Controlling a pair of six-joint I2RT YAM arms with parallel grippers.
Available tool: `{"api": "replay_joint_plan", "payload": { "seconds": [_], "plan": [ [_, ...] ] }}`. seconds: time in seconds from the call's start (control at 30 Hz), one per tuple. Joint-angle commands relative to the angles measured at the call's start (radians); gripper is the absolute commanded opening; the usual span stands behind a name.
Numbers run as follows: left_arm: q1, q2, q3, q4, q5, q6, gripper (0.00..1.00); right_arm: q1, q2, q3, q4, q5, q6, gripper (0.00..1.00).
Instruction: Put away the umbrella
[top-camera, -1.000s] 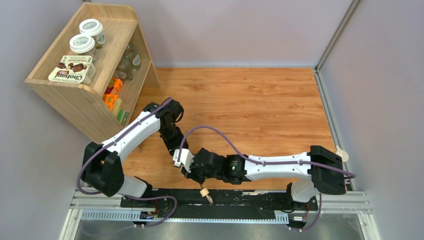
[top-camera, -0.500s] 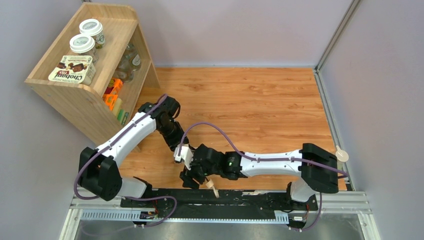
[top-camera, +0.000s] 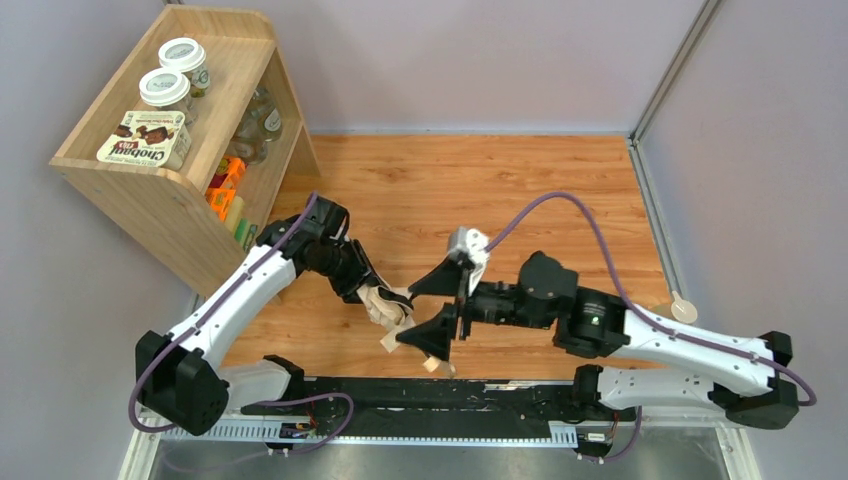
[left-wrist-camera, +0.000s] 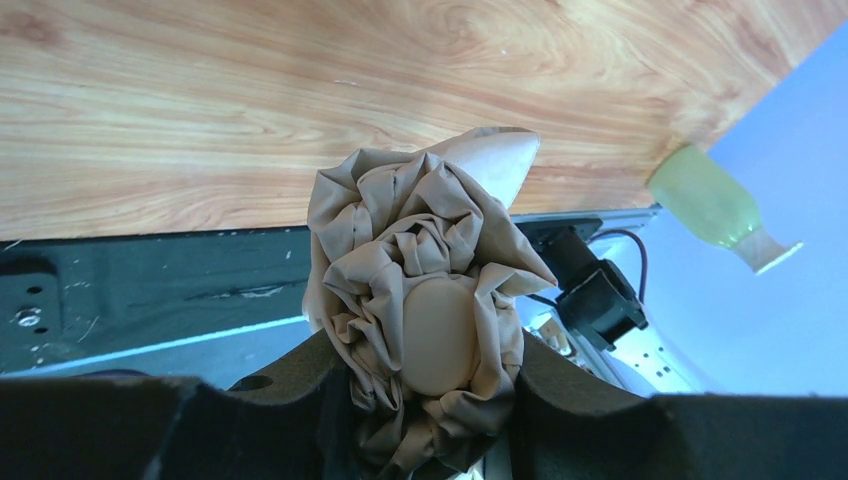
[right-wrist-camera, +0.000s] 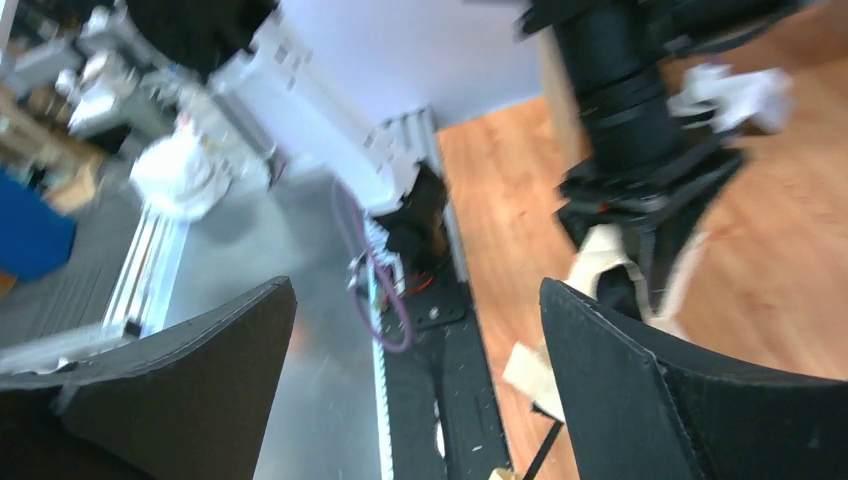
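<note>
The umbrella (top-camera: 387, 305) is a bunched pale beige canopy low in the top view, with its thin black shaft and small cream handle (top-camera: 433, 366) pointing toward the black base rail. My left gripper (left-wrist-camera: 428, 375) is shut on the crumpled canopy (left-wrist-camera: 420, 230), and fabric bulges out between the jaws. My right gripper (top-camera: 436, 308) stands wide open just right of the canopy, with nothing between its fingers. In the right wrist view the right gripper (right-wrist-camera: 415, 335) frames the rail, and the umbrella's fabric (right-wrist-camera: 600, 258) hangs from the left gripper beyond it.
A wooden shelf (top-camera: 150, 175) stands at the back left with two jars (top-camera: 165, 88) and a snack box (top-camera: 146, 138) on top. The black base rail (top-camera: 400, 395) runs along the near edge. A pale green bottle (left-wrist-camera: 712, 198) stands by the right wall.
My right gripper has opened from shut, and its arm has risen. The left arm has shifted slightly forward with the canopy, which now shows.
</note>
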Motion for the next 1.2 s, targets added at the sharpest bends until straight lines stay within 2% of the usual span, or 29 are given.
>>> {"api": "replay_joint_plan", "payload": {
  "seconds": [0.0, 0.1, 0.17, 0.23, 0.33, 0.47, 0.63, 0.8, 0.87, 1.0, 1.07, 1.17],
  "plan": [
    [0.002, -0.06, -0.036, 0.201, 0.121, -0.032, 0.0, -0.06, -0.04, 0.055, -0.227, 0.297, 0.112, 0.98],
    [0.002, -0.129, -0.029, 0.251, 0.053, 0.037, 0.0, -0.138, -0.086, 0.014, -0.311, 0.401, 0.191, 1.0],
    [-0.001, -0.192, -0.027, 0.286, -0.055, 0.103, 0.0, -0.213, -0.113, -0.032, -0.35, 0.4, 0.24, 1.0],
    [-0.03, -0.27, -0.048, 0.42, -0.176, 0.184, 0.0, -0.284, -0.138, -0.078, -0.36, 0.392, 0.278, 1.0],
    [-0.114, -0.347, -0.064, 0.528, -0.445, 0.417, 0.0, -0.361, -0.17, -0.141, -0.353, 0.363, 0.321, 1.0],
    [-0.239, -0.367, -0.143, 0.718, -0.668, 0.652, 0.0, -0.384, -0.19, -0.16, -0.353, 0.348, 0.321, 1.0],
    [-0.375, -0.323, -0.269, 0.966, -0.809, 0.85, 0.0, -0.387, -0.205, -0.171, -0.357, 0.375, 0.312, 1.0],
    [-0.409, -0.157, -0.303, 1.01, -0.817, 0.863, 0.0, -0.393, -0.199, -0.203, -0.345, 0.372, 0.323, 1.0],
    [-0.409, -0.13, -0.352, 1.08, -0.807, 0.824, 0.0, -0.398, -0.199, -0.215, -0.339, 0.365, 0.326, 1.0],
    [-0.409, -0.105, -0.404, 1.116, -0.799, 0.749, 0.0, -0.399, -0.179, -0.232, -0.313, 0.339, 0.331, 1.0],
    [-0.411, -0.108, -0.4, 1.093, -0.808, 0.709, 0.0, -0.399, -0.163, -0.232, -0.314, 0.323, 0.332, 1.0],
    [-0.411, -0.132, -0.343, 1.003, -0.73, 0.682, 0.0, -0.399, -0.147, -0.241, -0.305, 0.302, 0.317, 1.0]
  ]
}}
